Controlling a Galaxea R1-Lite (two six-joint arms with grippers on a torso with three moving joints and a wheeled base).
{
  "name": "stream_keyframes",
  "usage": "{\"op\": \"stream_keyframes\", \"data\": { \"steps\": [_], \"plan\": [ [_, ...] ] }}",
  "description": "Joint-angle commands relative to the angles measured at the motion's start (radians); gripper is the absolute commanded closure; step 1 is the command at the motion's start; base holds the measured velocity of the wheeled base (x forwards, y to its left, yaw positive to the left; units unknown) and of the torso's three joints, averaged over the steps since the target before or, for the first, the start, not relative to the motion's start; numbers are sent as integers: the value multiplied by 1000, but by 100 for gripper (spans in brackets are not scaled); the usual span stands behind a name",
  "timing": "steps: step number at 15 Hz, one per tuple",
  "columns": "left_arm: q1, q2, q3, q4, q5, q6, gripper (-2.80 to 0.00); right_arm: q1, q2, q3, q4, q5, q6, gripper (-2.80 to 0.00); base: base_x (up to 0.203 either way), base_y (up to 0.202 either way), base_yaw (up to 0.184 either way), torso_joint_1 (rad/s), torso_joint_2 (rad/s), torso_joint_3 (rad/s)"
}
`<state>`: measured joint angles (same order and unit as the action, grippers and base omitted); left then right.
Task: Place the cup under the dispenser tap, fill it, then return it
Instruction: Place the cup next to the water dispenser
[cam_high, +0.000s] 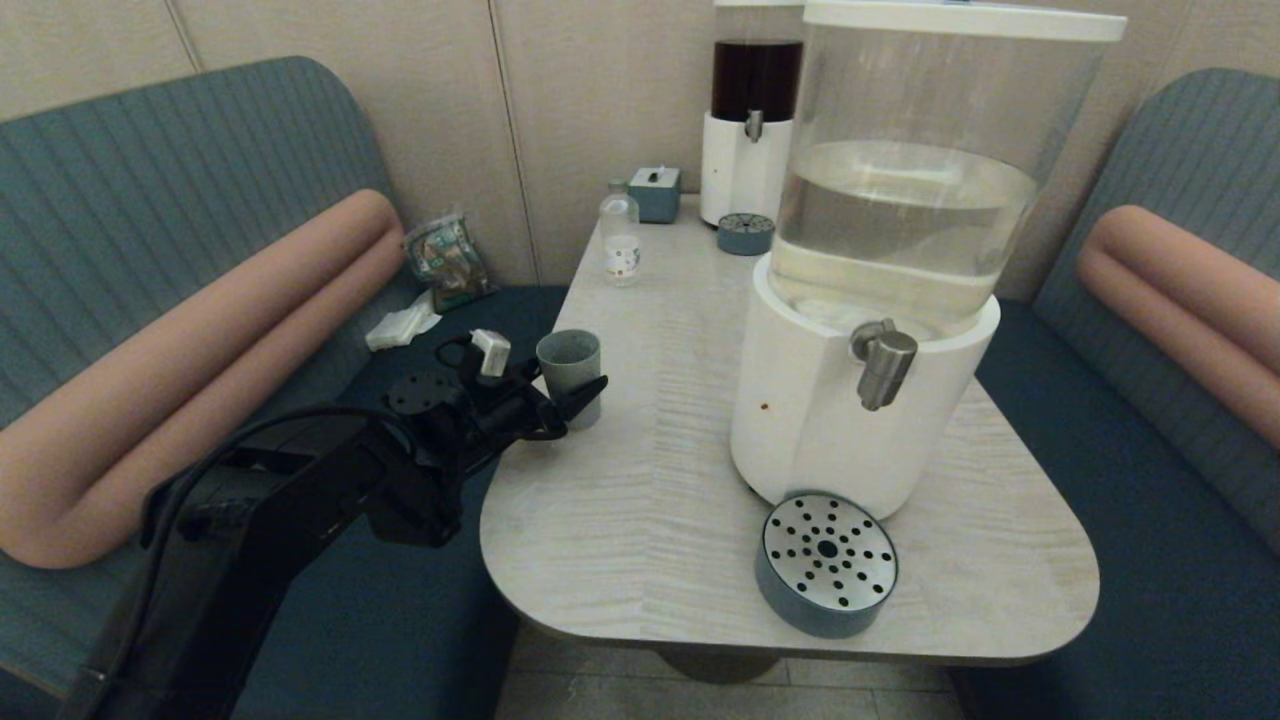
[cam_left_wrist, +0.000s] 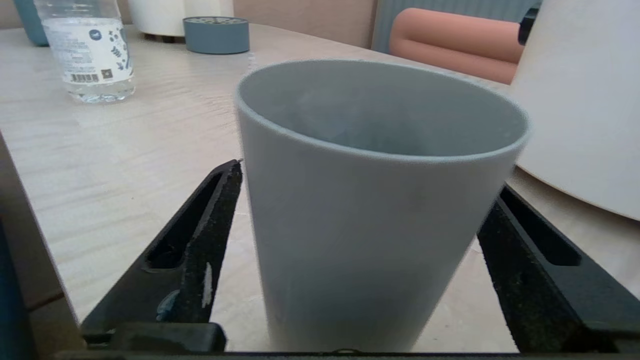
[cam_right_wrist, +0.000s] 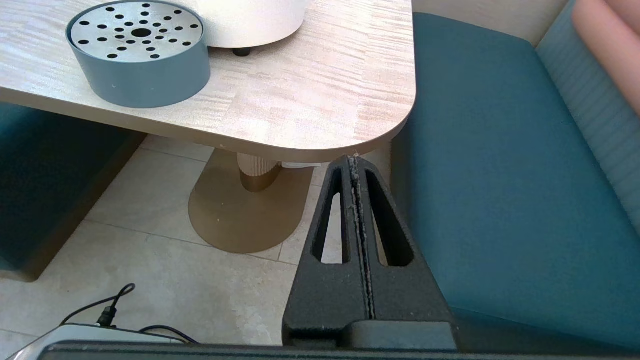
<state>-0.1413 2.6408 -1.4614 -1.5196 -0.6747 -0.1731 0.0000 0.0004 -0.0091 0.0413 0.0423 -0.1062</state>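
Observation:
The grey-green cup (cam_high: 568, 362) stands upright near the table's left edge, and its inside looks empty in the left wrist view. My left gripper (cam_high: 577, 396) is open and straddles the cup (cam_left_wrist: 370, 225), one black finger (cam_left_wrist: 200, 235) on each side at mid-height, tips close to its wall. The steel dispenser tap (cam_high: 882, 366) juts from the white base of the big clear-tank dispenser (cam_high: 850, 400), well to the right of the cup. My right gripper (cam_right_wrist: 355, 161) is shut with nothing in it and hangs below the table's near right corner, out of the head view.
A round blue-grey tray with a perforated metal top (cam_high: 826, 562) sits below the tap at the table's front edge (cam_right_wrist: 137, 52). Behind the cup stands a small clear bottle (cam_high: 620, 240). Farther back are a dark-liquid dispenser (cam_high: 752, 130), a second small tray (cam_high: 745, 233) and a tissue box (cam_high: 655, 192). Benches flank the table.

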Motion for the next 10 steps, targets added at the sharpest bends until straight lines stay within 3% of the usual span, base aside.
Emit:
{"op": "stream_keyframes", "data": {
  "steps": [1, 10],
  "plan": [
    [0, -16, 14, -10, -5, 2, -280, 0, 0, 0, 0, 1, -1, 0, 0, 0, 0, 0, 0, 0],
    [0, -165, 248, -10, -10, 32, -280, 0, 0, 0, 0, 1, -1, 0, 0, 0, 0, 0, 0, 0]
  ]
}}
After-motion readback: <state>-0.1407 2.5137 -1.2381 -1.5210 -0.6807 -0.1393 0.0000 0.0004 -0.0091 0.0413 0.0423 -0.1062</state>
